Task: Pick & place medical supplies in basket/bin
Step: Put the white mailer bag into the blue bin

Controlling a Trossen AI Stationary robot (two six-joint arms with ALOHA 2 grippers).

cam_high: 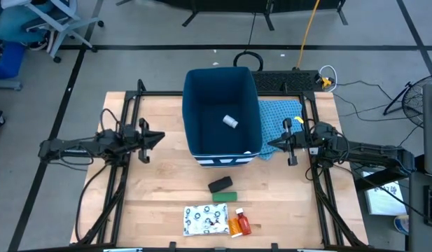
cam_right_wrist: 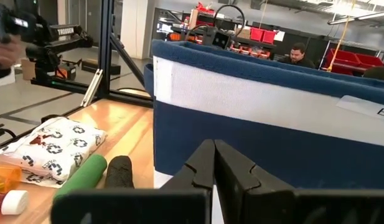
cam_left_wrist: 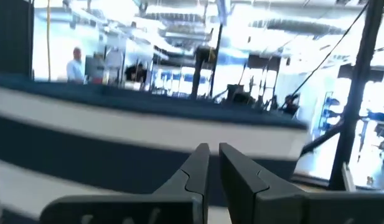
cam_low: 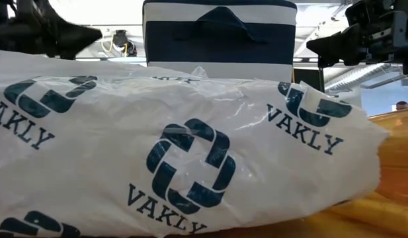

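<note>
High view, bin: the dark blue bin point(cam_high: 222, 115) sits mid-table with 1 small white bottle point(cam_high: 230, 122) lying on its floor.
High view, leftovers: in front of the bin there's a black oblong piece point(cam_high: 220, 185), a green roll right in front of it, then the white patterned packet point(cam_high: 205, 219) with the orange bottle point(cam_high: 234, 225) and red bottle point(cam_high: 244, 223) just beside it.
High view, arms: left gripper point(cam_high: 157, 137) hangs left of the bin, right gripper point(cam_high: 273, 145) at its right front corner, over the edge of a light blue cloth point(cam_high: 281, 116). Both empty.
Low view: the packet point(cam_low: 177, 152) fills nearly everything, the striped bin front point(cam_low: 220, 39) pokes up behind.
Left wrist view: fingers point(cam_left_wrist: 195, 171) nearly together, only a thin gap, nothing held; the bin wall point(cam_left_wrist: 117, 134) is blurry, so not much more to say.
Right wrist view: fingers point(cam_right_wrist: 203, 168) pressed together, empty, pointing at the bin point(cam_right_wrist: 272, 124). Packet point(cam_right_wrist: 51, 149), green roll point(cam_right_wrist: 83, 177) and black piece point(cam_right_wrist: 119, 171) lie off to the side on the table point(cam_right_wrist: 126, 127).
</note>
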